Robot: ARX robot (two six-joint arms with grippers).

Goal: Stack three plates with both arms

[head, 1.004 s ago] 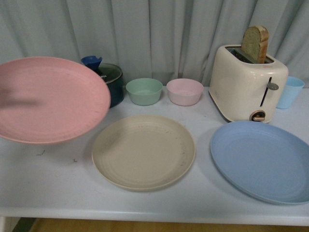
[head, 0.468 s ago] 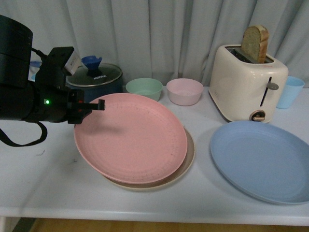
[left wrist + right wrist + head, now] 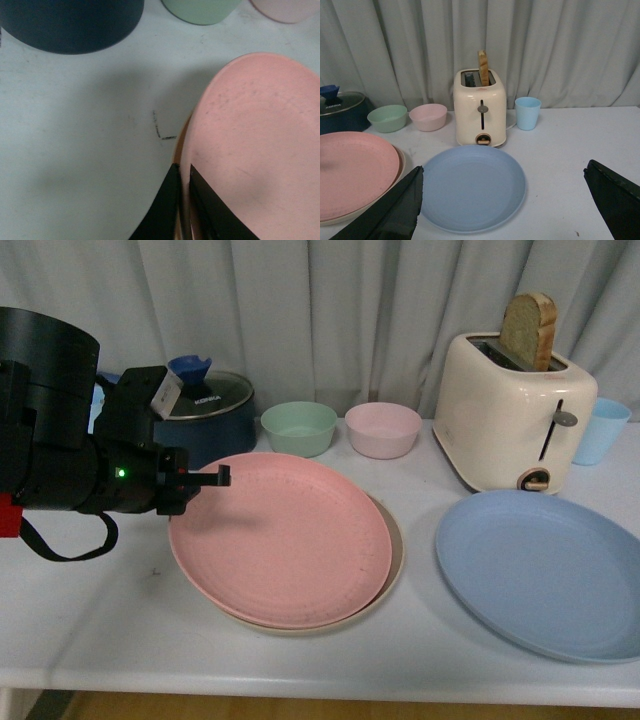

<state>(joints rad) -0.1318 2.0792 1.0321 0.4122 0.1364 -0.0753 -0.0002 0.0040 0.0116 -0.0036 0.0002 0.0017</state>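
Observation:
The pink plate (image 3: 285, 535) lies over the beige plate (image 3: 395, 565), of which only a thin crescent shows at the right and front. My left gripper (image 3: 222, 477) is shut on the pink plate's left rim; in the left wrist view its fingers (image 3: 202, 205) pinch the pink plate (image 3: 255, 145) edge, with a sliver of beige plate (image 3: 181, 142) beneath. The blue plate (image 3: 545, 575) lies flat at the right. In the right wrist view my right gripper (image 3: 502, 192) is open and level, short of the blue plate (image 3: 472, 187), near the table's front, with the pink plate (image 3: 352, 170) off to one side.
Along the back stand a dark blue pot with a glass lid (image 3: 210, 410), a green bowl (image 3: 298, 428), a pink bowl (image 3: 382, 429), a cream toaster with a bread slice (image 3: 512, 410) and a light blue cup (image 3: 602, 430). The table's front edge (image 3: 320, 680) runs close below the plates.
The pink plate has come from high at the left down and to the right onto the beige plate. My left arm came into view with it and has edged a little further right.

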